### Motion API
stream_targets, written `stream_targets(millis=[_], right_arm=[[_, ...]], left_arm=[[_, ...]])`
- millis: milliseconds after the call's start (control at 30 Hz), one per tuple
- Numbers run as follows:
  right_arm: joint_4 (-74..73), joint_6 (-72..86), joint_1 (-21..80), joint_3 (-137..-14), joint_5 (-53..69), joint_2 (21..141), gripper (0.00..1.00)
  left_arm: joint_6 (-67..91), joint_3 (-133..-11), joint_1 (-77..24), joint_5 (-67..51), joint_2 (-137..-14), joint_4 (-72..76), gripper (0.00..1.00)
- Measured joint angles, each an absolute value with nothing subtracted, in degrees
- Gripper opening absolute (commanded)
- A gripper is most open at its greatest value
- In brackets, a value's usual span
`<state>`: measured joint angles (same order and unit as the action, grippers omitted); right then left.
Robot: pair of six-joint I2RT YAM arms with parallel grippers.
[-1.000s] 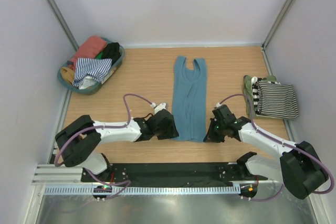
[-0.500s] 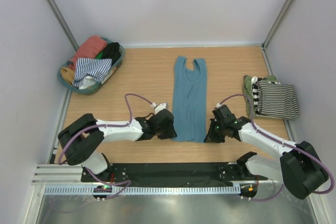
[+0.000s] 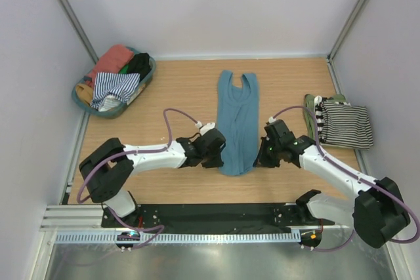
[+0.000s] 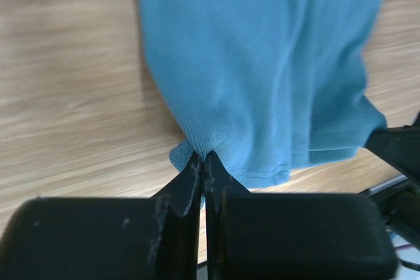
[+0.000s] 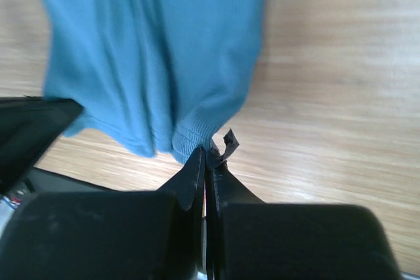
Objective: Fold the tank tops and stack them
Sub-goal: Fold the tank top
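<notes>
Left gripper (image 4: 205, 159) and right gripper (image 5: 205, 152) pinch the teal tank top (image 3: 236, 122) hem (striped top (image 3: 346, 126) folded; basket (image 3: 151, 69) holds more)

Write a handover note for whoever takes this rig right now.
Left pincer: shut on the teal tank top at its near-left hem corner.
Right pincer: shut on the near-right corner.
Done: striped top folded, lying on an olive top at the right edge of the table.
Left: fold the teal one, stack it there, then the unfolded tops in the basket.
</notes>
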<state>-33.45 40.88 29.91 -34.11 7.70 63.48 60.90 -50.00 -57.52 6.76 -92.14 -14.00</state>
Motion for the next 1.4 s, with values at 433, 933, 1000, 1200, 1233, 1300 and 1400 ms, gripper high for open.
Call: stream_targets(millis=[433, 933, 1000, 1200, 1233, 1300, 1400], right_arm=[[-33.4, 37.3, 29.5, -51.6, -0.1, 75.1, 0.01], [-32.6, 33.0, 21.1, -69.4, -7.4, 89.6, 0.01], [-32.1, 32.7, 19.7, -70.4, -7.3, 91.7, 0.01], [-31.9, 31.6, 17.4, -75.6, -6.9, 98.4, 0.01], [-31.7, 31.6, 17.4, -76.4, -6.9, 99.2, 0.01], [-31.6, 31.5, 17.1, -78.0, -6.7, 101.0, 0.01], [-31.4, 31.4, 16.9, -79.4, -6.3, 102.7, 0.01]], left_arm=[[54.5, -62.3, -47.1, 7.5, -93.7, -19.5, 0.0], [46.8, -83.0, -38.4, 5.7, -109.1, -22.0, 0.0], [45.9, -85.2, -37.7, 5.2, -110.6, -22.1, 0.0], [44.5, -90.4, -35.6, 2.5, -114.4, -21.6, 0.0], [44.5, -91.1, -35.1, 1.6, -115.2, -21.5, 0.0], [44.4, -92.7, -34.4, 0.3, -116.9, -21.2, 0.0], [44.3, -94.3, -33.6, -1.0, -119.2, -21.0, 0.0]])
